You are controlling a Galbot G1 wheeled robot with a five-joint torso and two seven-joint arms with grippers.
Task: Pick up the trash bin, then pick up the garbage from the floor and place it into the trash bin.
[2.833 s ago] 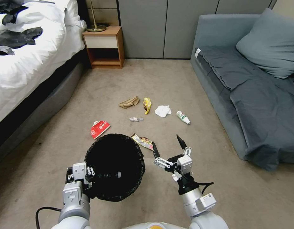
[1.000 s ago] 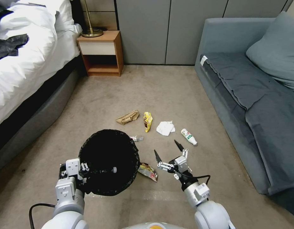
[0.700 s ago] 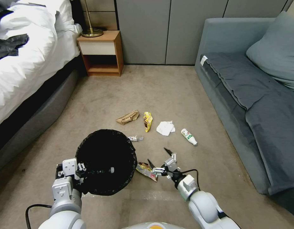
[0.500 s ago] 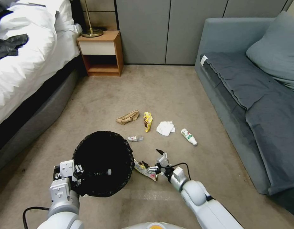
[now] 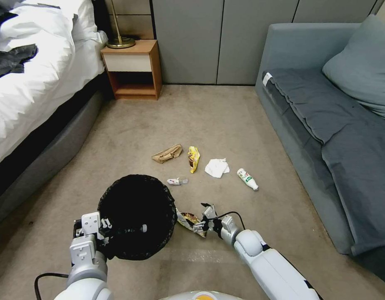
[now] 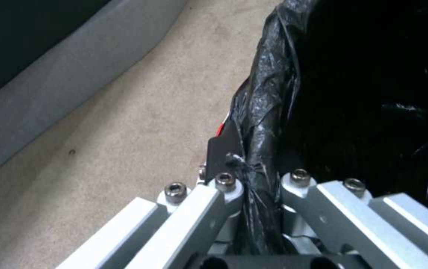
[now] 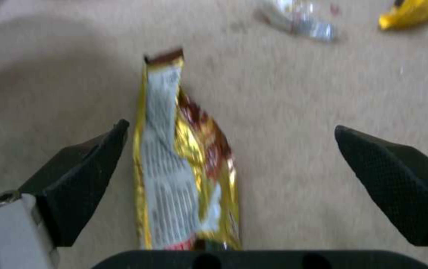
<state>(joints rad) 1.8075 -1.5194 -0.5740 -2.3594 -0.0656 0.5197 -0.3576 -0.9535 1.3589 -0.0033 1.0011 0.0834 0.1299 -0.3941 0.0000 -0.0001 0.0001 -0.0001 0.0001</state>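
While the left hand [image 5: 101, 225] grips the trash bin [image 5: 136, 216] rim, the right hand [image 7: 229, 179], spread wide, straddles the gold wrapper [image 7: 184, 164], its long axis running straight out between the fingers, beside the bin.

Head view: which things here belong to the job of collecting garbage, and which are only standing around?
Belong to the job:
trash bin, held by the left gripper
gold snack wrapper, between the open fingers of the right gripper
brown paper bag
yellow wrapper
white tissue
small bottle

Just standing around:
bed
nightstand
sofa
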